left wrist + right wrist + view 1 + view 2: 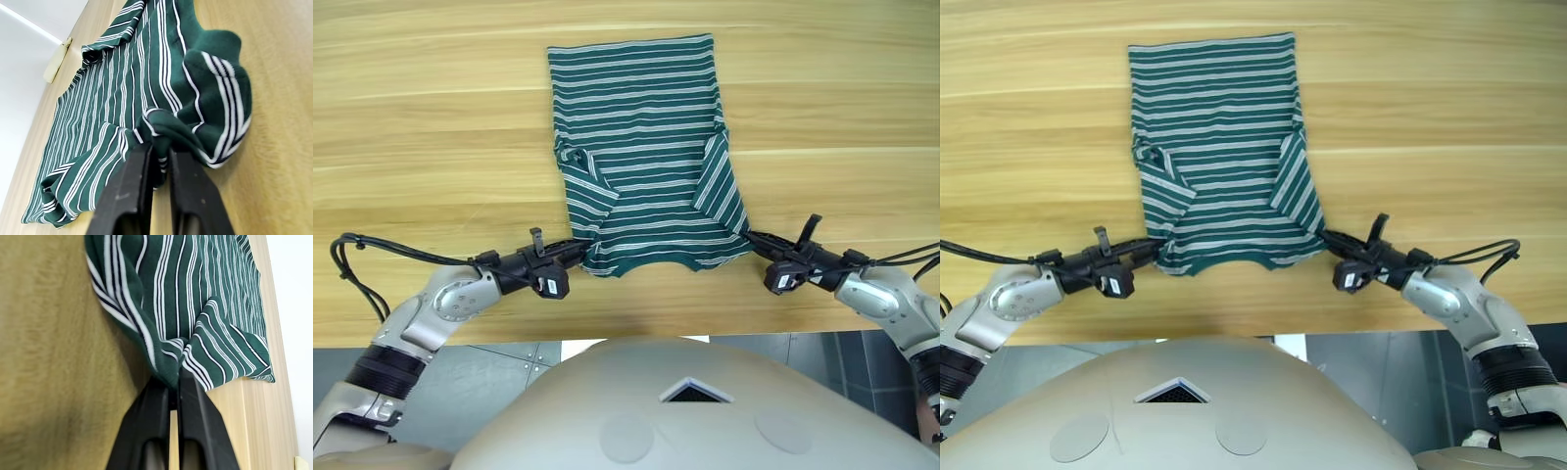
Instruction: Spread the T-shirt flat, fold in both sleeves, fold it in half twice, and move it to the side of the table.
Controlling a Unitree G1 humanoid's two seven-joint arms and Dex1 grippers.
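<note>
- One T-shirt (641, 147) lies mid-table (411, 147), with its collar end toward the near edge.
- It looks light, soft and limp, and likely to sag, so the near corners are the best places to hold it.
- Two claws hold it: the left gripper (576, 253) is clamped on the near-left corner and the right gripper (751, 237) on the near-right corner.

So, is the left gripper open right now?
No, the left gripper is pinched shut on a bunched near corner of the T-shirt.
</note>
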